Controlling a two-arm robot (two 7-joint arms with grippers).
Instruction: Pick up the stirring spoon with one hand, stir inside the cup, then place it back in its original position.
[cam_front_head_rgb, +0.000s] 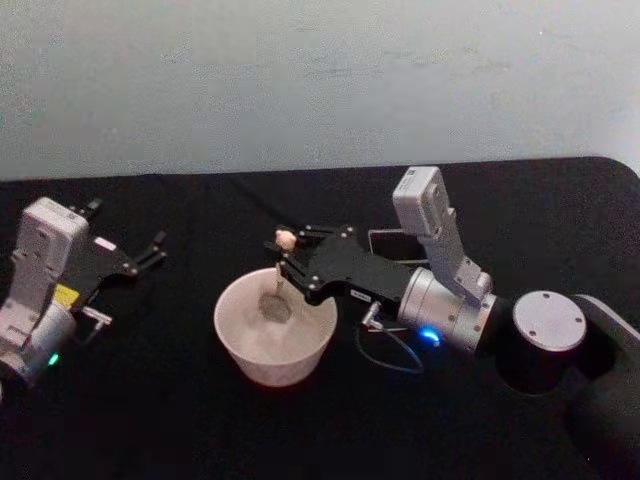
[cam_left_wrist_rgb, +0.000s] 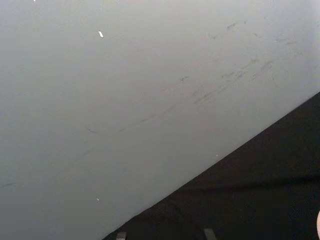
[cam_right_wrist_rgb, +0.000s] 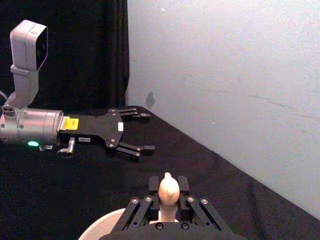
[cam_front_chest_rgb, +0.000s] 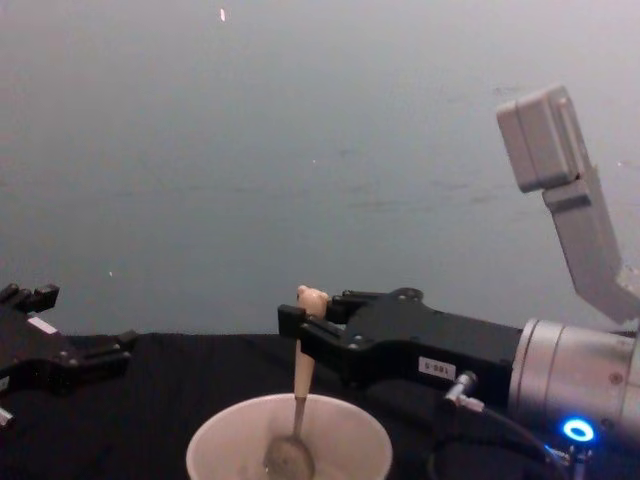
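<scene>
The cream-white cup (cam_front_head_rgb: 270, 365) stands at the table's middle. The stirring spoon (cam_front_head_rgb: 284, 243) stands nearly upright in it. Its metal bowl (cam_front_chest_rgb: 289, 457) is down inside the cup (cam_front_chest_rgb: 207, 458), and the bear head (cam_right_wrist_rgb: 168, 189) is on top. My right gripper (cam_front_head_rgb: 285, 258) reaches in from the right and is shut on the beige handle just under the bear head. In the chest view the right gripper (cam_front_chest_rgb: 298, 325) hovers above the cup's rim. The dark holder (cam_front_head_rgb: 392, 243) shows partly behind the right arm. My left gripper (cam_front_head_rgb: 125, 227) is open at the far left, off to the cup's side.
A black cloth covers the table (cam_front_head_rgb: 150, 420), with a pale wall (cam_front_head_rgb: 300, 80) right behind it. The right arm's grey joint cap (cam_front_head_rgb: 549, 317) sits at the front right. The open left gripper (cam_right_wrist_rgb: 147, 132) is held up above the table.
</scene>
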